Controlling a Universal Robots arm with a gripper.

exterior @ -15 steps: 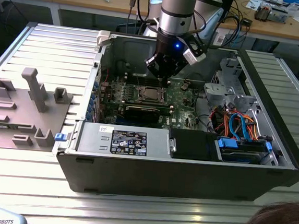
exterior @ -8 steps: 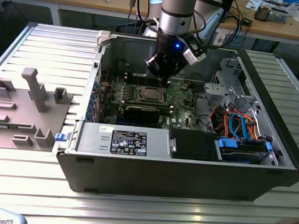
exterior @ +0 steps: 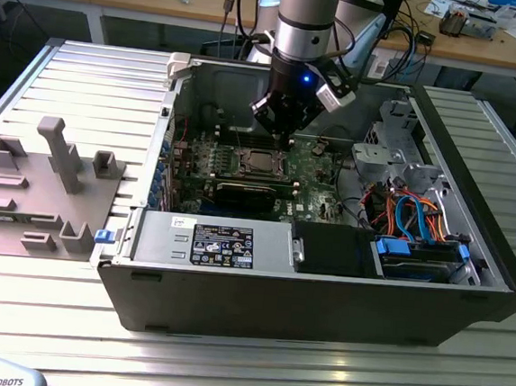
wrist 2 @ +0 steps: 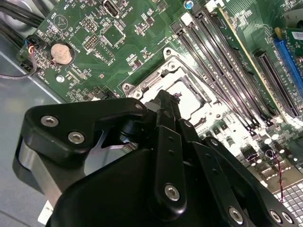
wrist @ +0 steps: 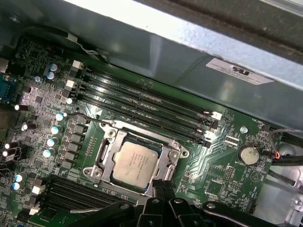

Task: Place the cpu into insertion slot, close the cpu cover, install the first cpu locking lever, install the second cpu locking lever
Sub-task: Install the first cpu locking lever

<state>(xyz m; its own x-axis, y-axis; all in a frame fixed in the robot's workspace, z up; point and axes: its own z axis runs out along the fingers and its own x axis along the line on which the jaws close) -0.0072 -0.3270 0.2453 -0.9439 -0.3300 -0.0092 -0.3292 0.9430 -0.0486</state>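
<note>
Sitting flat in the slot [wrist: 135, 163], cpu [wrist: 135, 162] shows through the cover [wrist: 165, 163], which looks closed. End effector [wrist: 158, 187] hovers just above the socket edge, fingers pressed together, holding nothing, probably for lever work.

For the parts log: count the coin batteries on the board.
1. The coin battery lies on the green board, apart from the cpu; the gripper may hide others.

cpu [wrist: 135, 163] seated in insertion slot [wrist: 105, 152] | cpu cover [wrist: 163, 161] closed
</note>
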